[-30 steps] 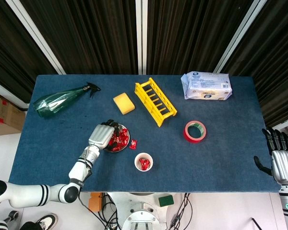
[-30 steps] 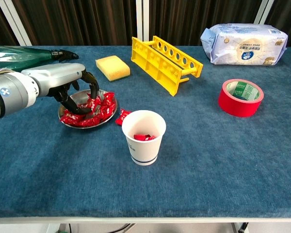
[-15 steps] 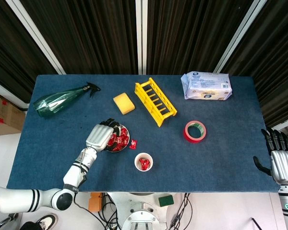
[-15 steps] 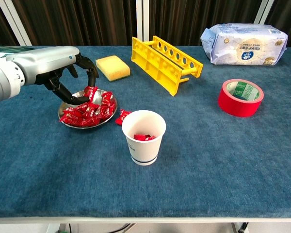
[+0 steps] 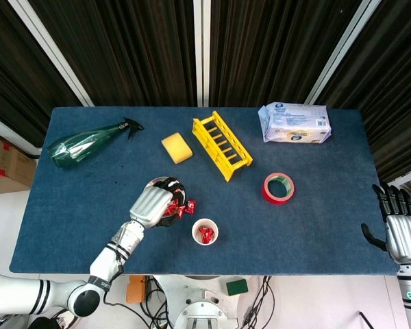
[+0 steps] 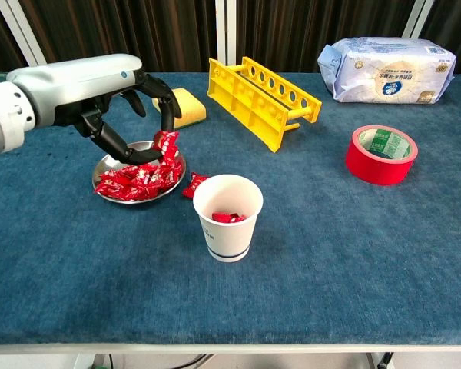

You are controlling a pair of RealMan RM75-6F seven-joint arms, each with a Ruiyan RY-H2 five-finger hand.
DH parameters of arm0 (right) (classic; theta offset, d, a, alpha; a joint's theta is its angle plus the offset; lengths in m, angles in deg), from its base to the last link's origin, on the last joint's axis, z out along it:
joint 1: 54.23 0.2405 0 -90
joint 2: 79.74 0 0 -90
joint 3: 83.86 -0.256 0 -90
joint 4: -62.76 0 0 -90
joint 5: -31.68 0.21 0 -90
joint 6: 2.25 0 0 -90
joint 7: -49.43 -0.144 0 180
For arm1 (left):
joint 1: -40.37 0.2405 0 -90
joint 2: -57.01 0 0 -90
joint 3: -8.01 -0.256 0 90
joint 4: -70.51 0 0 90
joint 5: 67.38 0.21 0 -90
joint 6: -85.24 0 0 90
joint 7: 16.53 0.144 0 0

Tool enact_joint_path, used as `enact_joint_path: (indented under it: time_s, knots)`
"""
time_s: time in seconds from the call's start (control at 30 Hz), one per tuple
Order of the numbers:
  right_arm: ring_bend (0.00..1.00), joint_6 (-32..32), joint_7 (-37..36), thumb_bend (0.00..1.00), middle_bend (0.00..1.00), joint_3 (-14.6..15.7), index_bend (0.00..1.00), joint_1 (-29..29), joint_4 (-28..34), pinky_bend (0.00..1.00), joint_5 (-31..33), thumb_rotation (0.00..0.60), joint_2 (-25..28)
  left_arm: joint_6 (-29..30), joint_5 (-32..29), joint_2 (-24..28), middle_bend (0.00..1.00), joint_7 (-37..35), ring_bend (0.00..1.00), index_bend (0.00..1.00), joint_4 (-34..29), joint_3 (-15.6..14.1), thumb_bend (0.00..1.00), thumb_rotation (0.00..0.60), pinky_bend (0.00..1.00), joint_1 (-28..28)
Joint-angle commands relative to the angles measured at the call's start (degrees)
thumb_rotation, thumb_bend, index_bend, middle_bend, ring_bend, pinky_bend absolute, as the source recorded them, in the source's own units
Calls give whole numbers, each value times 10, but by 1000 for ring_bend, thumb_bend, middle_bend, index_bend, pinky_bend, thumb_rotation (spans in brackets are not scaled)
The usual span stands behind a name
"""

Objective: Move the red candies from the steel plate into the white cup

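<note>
On wipes pack [image 6: 386,71], unreadable blue label

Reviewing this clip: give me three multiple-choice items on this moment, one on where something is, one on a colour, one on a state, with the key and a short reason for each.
1. Where does the loose red candy lie?
A. On the cloth between the steel plate and the white cup
B. Inside the tape roll
C. On the yellow rack

2. What colour is the tape roll?
A. Yellow
B. Red
C. Blue

3. What is the left hand doing?
A. Resting flat on the table
B. Gripping the sponge
C. Pinching a candy above the steel plate

Key: 1 A, the chest view shows it on the cloth beside the steel plate, near the white cup. 2 B, the roll is red with a pale green inner ring. 3 C, a held candy sits between its fingertips over the plate.
</note>
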Motion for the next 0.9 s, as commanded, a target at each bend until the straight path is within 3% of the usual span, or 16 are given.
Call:
enact_joint_path:
  time_s: [0.03, 0.23, 0.67, 0.9]
  knots:
    - [0, 3, 0, 301, 0, 1, 0, -1, 1, 0, -2, 600, 0, -11, -2, -5, 257, -7, 118, 594, -24, 9, 347, 600, 260, -8]
    - [0, 4, -4, 301, 0, 1, 0, -2, -1, 0, -3, 600, 1, -6, 12, -38, 260, -52, 119, 604, -33, 27, 348, 600, 242, -8]
    - [0, 5, -8, 302, 0, 1, 0, -2, -1, 0, -4, 600, 3, -8, 16, -96, 265, -54, 119, 606, 2, 21, 350, 600, 242, -17]
    - [0, 4, -9, 301, 0, 0, 0, -2, -2, 0, -2, 600, 3, -11, 38, -90, 262, -63, 119, 467, 10, 11, 340, 595, 241, -12]
